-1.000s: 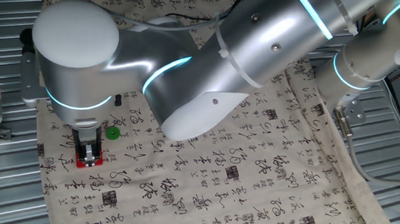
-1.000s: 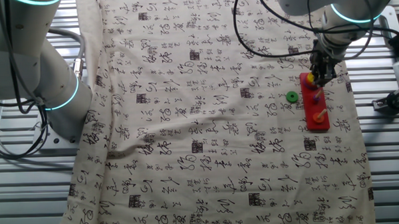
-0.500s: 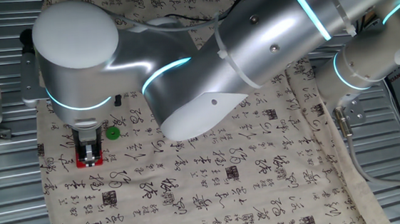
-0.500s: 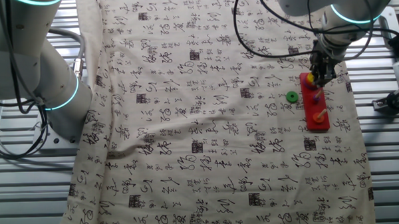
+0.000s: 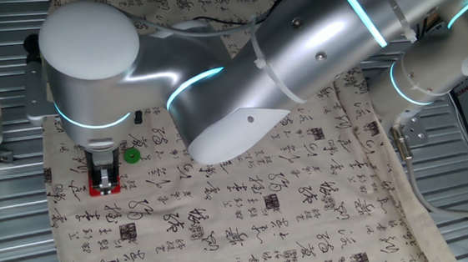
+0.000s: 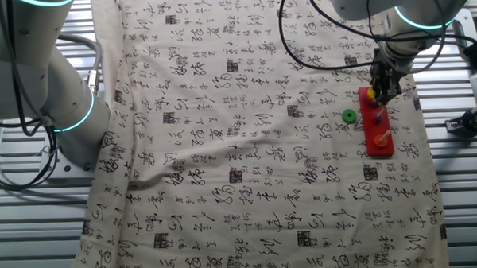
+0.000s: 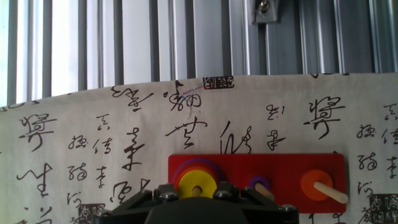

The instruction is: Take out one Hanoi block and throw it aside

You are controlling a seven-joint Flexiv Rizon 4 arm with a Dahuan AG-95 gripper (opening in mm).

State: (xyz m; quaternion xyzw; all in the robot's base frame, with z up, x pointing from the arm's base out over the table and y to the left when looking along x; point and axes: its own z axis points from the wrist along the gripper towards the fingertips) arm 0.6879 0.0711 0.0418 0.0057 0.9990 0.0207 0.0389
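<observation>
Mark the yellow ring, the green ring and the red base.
yellow ring (image 7: 198, 185), hand view, its flat top face left of the hole.
green ring (image 6: 348, 116), the other fixed view, its rim, lying on the cloth.
red base (image 7: 283, 168), hand view, bare top surface between pegs.

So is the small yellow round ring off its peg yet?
No. The small yellow round ring sits atop the stacked rings on the red base, peg through its hole.

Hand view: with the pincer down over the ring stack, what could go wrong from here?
The yellow ring tops a stack of rings, so the pincer might pinch the ring beneath too. Lifting off-line could catch the peg and drag the red base across the cloth. A careless toss might hit the green ring.
</observation>
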